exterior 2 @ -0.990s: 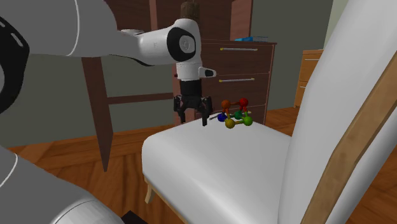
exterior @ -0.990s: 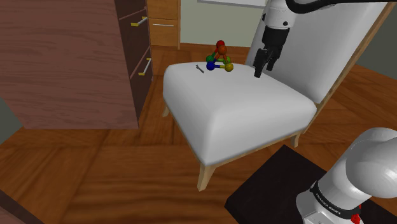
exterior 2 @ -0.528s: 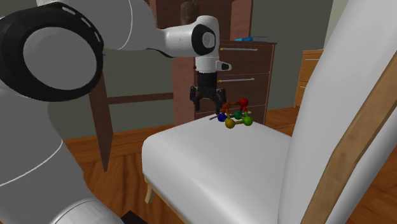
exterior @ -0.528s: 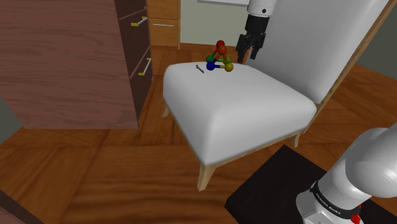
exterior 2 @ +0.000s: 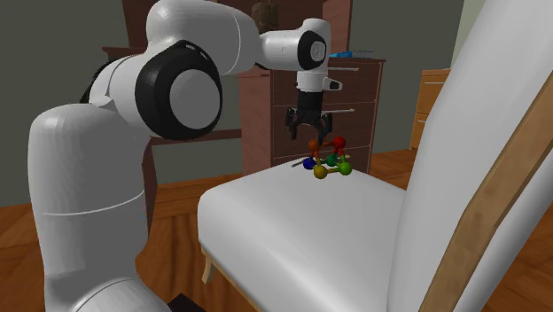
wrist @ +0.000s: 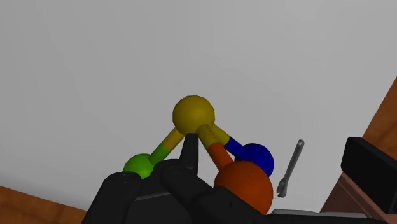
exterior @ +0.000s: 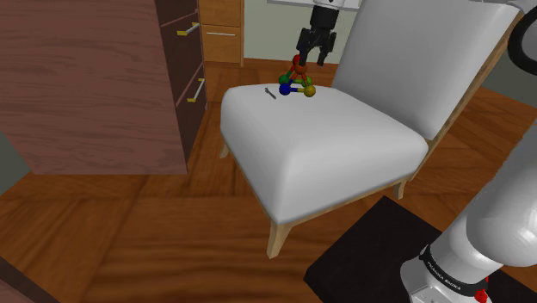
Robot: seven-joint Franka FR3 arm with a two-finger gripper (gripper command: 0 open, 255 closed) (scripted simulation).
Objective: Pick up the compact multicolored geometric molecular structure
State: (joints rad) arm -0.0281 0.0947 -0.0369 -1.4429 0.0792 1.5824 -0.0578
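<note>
The hand (exterior: 310,58), released and empty, hovers just above the multicolored ball-and-stick molecular model (exterior: 296,83) on the white chair seat (exterior: 327,146).

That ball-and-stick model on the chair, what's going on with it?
A white Franka arm holds its black gripper, fingers open, just above the multicoloured ball-and-stick model, which sits near a corner of the white chair seat. The model is not gripped yet. A small grey tool lies beside it on the seat.
</note>
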